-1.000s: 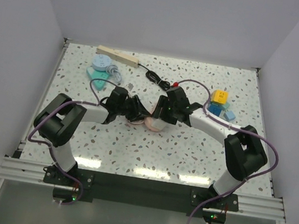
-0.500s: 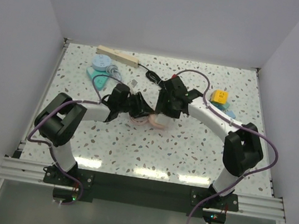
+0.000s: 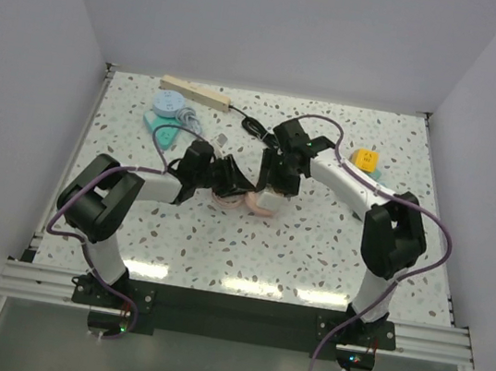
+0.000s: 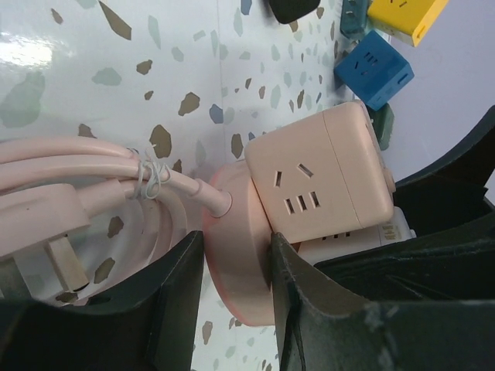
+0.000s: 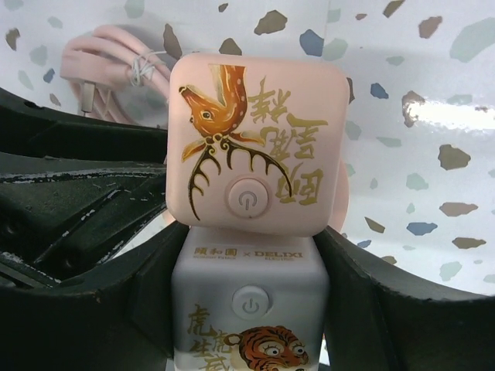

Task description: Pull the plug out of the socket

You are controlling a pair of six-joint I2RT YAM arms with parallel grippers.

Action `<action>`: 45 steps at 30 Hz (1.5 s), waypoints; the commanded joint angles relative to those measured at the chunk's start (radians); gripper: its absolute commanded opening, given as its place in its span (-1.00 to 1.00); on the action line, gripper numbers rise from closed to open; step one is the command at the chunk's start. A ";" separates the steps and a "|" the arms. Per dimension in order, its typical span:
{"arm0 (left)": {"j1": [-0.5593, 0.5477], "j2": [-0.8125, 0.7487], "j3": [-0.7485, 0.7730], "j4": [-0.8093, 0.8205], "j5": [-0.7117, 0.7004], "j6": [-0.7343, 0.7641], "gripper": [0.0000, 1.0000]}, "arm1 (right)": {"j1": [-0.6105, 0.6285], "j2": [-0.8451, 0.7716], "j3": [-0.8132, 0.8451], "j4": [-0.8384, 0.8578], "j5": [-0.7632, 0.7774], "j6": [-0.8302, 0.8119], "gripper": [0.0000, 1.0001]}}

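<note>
The socket [image 3: 195,93] is too small to show outlets.

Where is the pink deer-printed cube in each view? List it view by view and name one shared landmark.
Top external: the pink cube sits near the picture's centre.
Left wrist: the pink cube is right of centre, outlet face showing.
Right wrist: the pink cube is at centre, deer face showing.
Shared landmark: the coiled pink cord beside it.
</note>
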 commanded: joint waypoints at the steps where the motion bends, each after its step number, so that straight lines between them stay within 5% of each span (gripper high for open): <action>1: 0.049 0.028 -0.028 -0.121 -0.186 0.127 -1.00 | -0.040 0.005 0.158 -0.212 -0.144 -0.130 -1.00; 5: 0.051 0.030 -0.041 -0.116 -0.195 0.126 -1.00 | -0.100 0.016 0.208 -0.287 -0.176 -0.185 -1.00; 18: 0.049 0.051 -0.067 -0.087 -0.189 0.100 -1.00 | -0.153 -0.142 -0.099 0.069 -0.181 -0.001 -1.00; 25: 0.049 0.037 -0.062 -0.093 -0.189 0.104 -1.00 | -0.170 -0.162 0.057 -0.169 0.010 -0.133 -1.00; 31: 0.049 0.047 -0.067 -0.087 -0.183 0.104 -1.00 | -0.282 -0.197 0.122 -0.188 0.049 -0.161 -1.00; 34: 0.049 0.051 -0.062 -0.079 -0.171 0.098 -1.00 | -0.290 -0.145 0.163 -0.221 0.049 -0.184 -1.00; 39: 0.048 0.008 -0.064 -0.050 -0.128 0.089 -1.00 | -0.356 -0.076 0.175 -0.166 0.265 -0.185 -1.00; 45: 0.048 -0.068 -0.056 -0.056 -0.096 0.106 -1.00 | -0.402 0.157 0.355 -0.154 0.284 -0.219 -1.00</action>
